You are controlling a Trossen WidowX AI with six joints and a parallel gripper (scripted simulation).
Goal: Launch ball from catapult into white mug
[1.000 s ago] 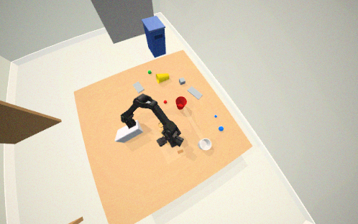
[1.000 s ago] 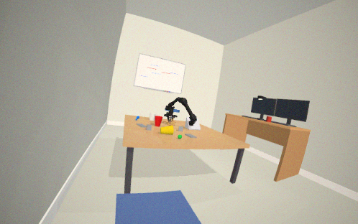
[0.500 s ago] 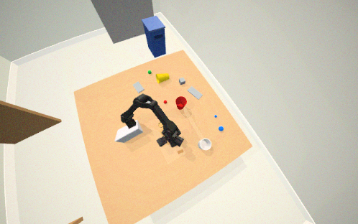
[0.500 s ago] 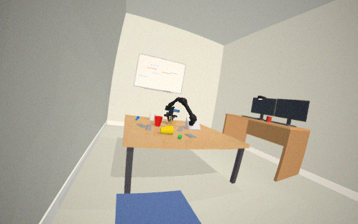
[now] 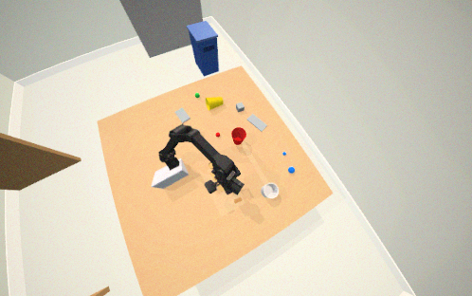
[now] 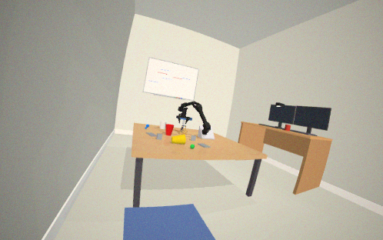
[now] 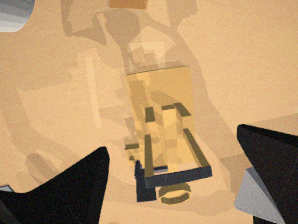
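The catapult (image 7: 175, 82), a tan base plate with rails and a dark crossbar, stands below my gripper (image 5: 223, 187) (image 6: 184, 119) (image 7: 174, 143). The gripper is wide open and empty, with a finger on either side of the catapult in the wrist view. A small ring-shaped holder (image 7: 175, 200) shows by the crossbar; I make out no ball in it. The arm hides most of the catapult in the top view. The white mug (image 5: 270, 191) (image 6: 162, 125) (image 7: 12, 14) stands upright on the table. A red ball (image 5: 218, 135), a blue ball (image 5: 291, 170) and a green ball (image 5: 197, 95) (image 6: 192, 146) lie on the table.
A red cup (image 5: 238, 135) (image 6: 169, 130) stands upright; a yellow cup (image 5: 214, 102) (image 6: 178, 139) lies on its side. A grey cube (image 5: 240, 107) and two grey plates (image 5: 182, 115) (image 5: 257, 122) lie near them. An orange block (image 5: 238, 200) (image 7: 128, 4) lies near the catapult. A white wedge (image 5: 171, 175) stands by the arm's base.
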